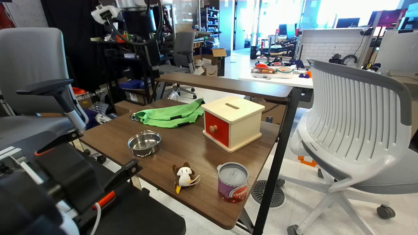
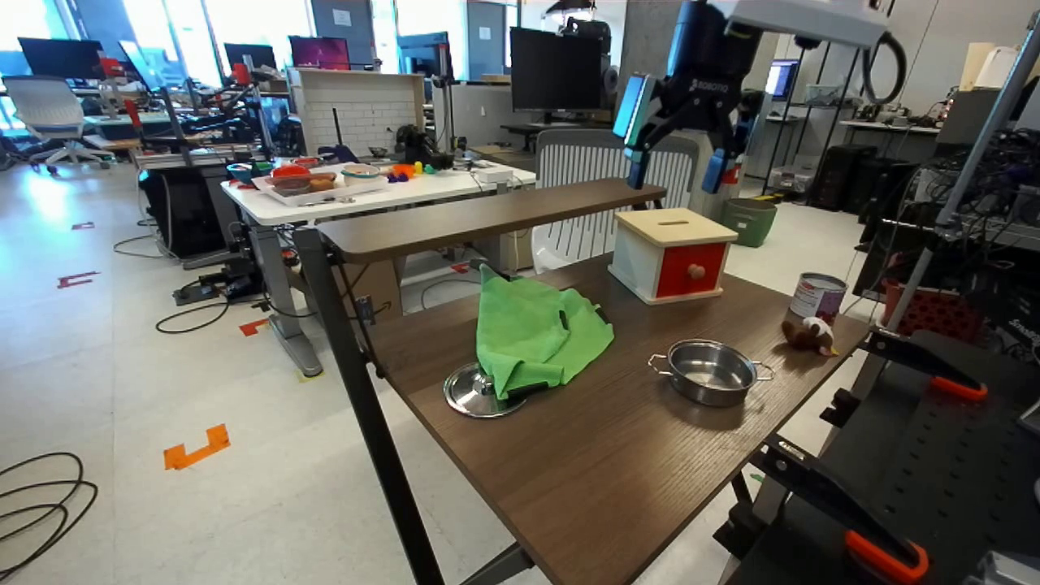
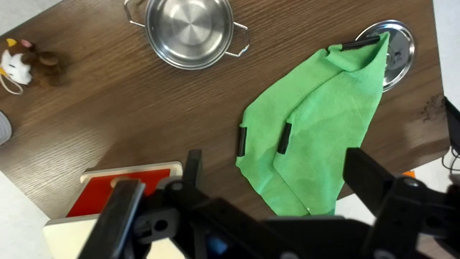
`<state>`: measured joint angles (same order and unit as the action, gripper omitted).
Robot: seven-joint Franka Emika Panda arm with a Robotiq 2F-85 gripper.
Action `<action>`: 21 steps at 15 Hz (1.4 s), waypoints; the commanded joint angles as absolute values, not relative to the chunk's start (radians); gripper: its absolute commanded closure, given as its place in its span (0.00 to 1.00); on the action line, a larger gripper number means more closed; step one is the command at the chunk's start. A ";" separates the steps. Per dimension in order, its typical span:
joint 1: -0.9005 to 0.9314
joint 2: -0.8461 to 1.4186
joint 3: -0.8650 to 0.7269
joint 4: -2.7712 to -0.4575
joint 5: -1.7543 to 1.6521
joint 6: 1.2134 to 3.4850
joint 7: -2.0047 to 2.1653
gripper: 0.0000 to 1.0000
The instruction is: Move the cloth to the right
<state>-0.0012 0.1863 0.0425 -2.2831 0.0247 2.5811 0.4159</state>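
A green cloth [image 1: 173, 114] with black strips on its edges lies crumpled on the brown table [image 1: 183, 147] in both exterior views. One end of the cloth [image 2: 536, 337] covers part of a round metal lid [image 2: 479, 402]. My gripper [image 2: 676, 169] is open and empty, high above the table. In the wrist view the cloth [image 3: 320, 133] shows below and between the spread fingers of the gripper [image 3: 275, 158], with nothing touching it. The cloth's near end is hidden behind the gripper body in that view.
A wooden box with a red drawer [image 1: 233, 112] stands beside the cloth. A metal pot [image 1: 145, 152], a plush toy [image 1: 183, 176] and a lidded can [image 1: 233, 187] stand on the table. A raised shelf [image 2: 496, 218] runs along one edge.
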 commanded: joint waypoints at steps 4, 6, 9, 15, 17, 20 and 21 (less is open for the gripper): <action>0.095 0.432 0.012 -2.130 0.048 2.679 0.503 0.00; 0.129 0.503 -0.003 -2.065 0.048 2.677 0.529 0.00; 0.178 0.606 -0.029 -1.950 0.042 2.665 0.562 0.00; 0.223 0.786 -0.074 -1.739 0.038 2.634 0.572 0.00; 0.218 0.834 -0.077 -1.682 0.047 2.610 0.563 0.00; 0.214 0.891 -0.082 -1.620 0.049 2.583 0.558 0.00; 0.216 0.906 -0.087 -1.605 0.046 2.573 0.559 0.00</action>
